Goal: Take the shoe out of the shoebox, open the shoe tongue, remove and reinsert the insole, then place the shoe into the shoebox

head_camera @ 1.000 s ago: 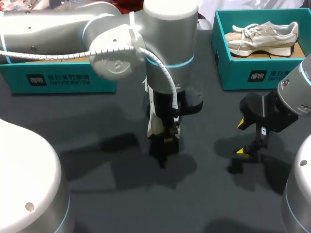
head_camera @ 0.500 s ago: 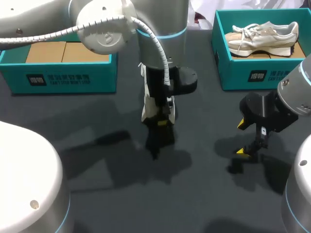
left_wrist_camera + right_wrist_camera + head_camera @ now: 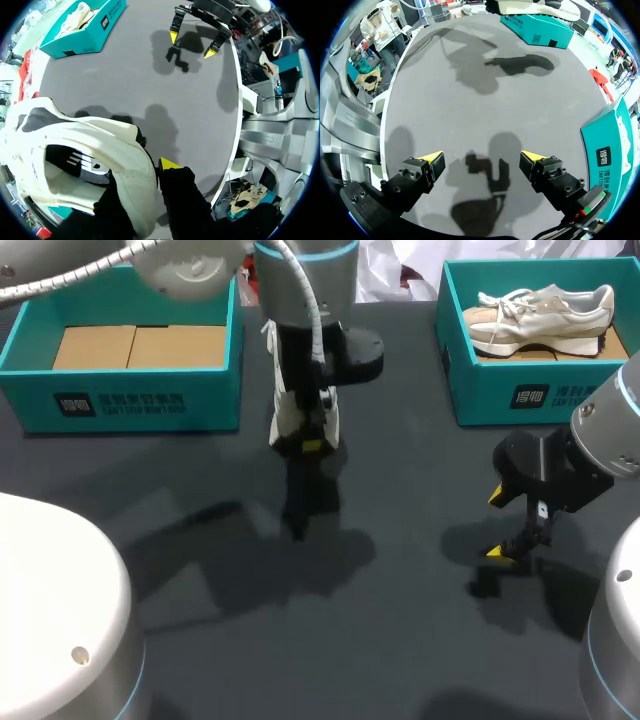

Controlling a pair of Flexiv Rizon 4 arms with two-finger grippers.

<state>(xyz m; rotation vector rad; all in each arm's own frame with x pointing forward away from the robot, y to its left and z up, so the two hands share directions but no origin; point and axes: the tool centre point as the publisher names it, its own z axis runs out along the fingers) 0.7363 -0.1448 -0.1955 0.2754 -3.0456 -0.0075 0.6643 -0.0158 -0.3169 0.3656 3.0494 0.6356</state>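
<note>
My left gripper (image 3: 308,447) hangs above the table's middle, just right of the left teal shoebox (image 3: 130,405), shut on a white shoe (image 3: 285,425). In the left wrist view the shoe (image 3: 100,150) fills the space between the fingers; only one yellow tip (image 3: 169,164) shows. That box holds bare cardboard. A second cream shoe (image 3: 540,312) lies in the right teal shoebox (image 3: 530,395). My right gripper (image 3: 515,525) stands open low over the table in front of that box, with nothing between its fingertips (image 3: 432,157).
The dark grey table (image 3: 400,620) stretches between the two boxes. In the right wrist view the left shoebox (image 3: 540,25) lies far ahead and the right shoebox (image 3: 612,145) stands close beside the gripper (image 3: 482,157). My right gripper (image 3: 195,42) shows far ahead in the left wrist view.
My left arm has carried the shoe up and toward the back left, nearer the left shoebox. The right arm has kept still.
</note>
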